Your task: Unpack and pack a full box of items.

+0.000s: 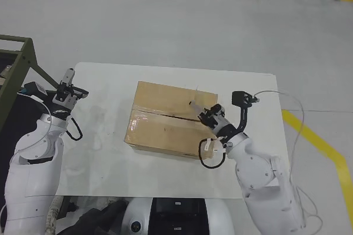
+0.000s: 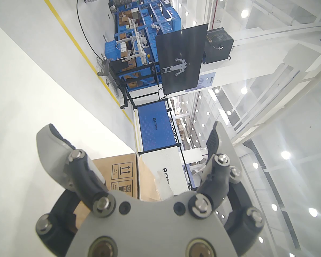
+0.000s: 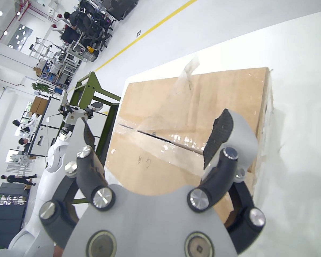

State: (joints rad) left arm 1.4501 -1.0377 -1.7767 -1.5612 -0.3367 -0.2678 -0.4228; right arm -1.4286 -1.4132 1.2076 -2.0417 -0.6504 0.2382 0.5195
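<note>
A closed cardboard box [image 1: 165, 120] sits in the middle of the white table [image 1: 106, 164]; clear tape runs along its top seam [image 3: 160, 137]. A loose strip of tape [image 3: 188, 68] sticks up at the box's far edge. My right gripper [image 1: 205, 113] hovers over the right end of the box [image 3: 192, 102] by the seam, open, nothing between its fingers [image 3: 220, 129]. My left gripper [image 1: 68, 79] is held up over the table's left edge, well clear of the box [image 2: 117, 172], open and empty [image 2: 135, 137].
A green metal frame cart [image 1: 23, 59] stands just off the table's left side, close behind the left arm. A yellow floor line [image 1: 317, 147] runs past the right side. Bare tabletop surrounds the box on all sides.
</note>
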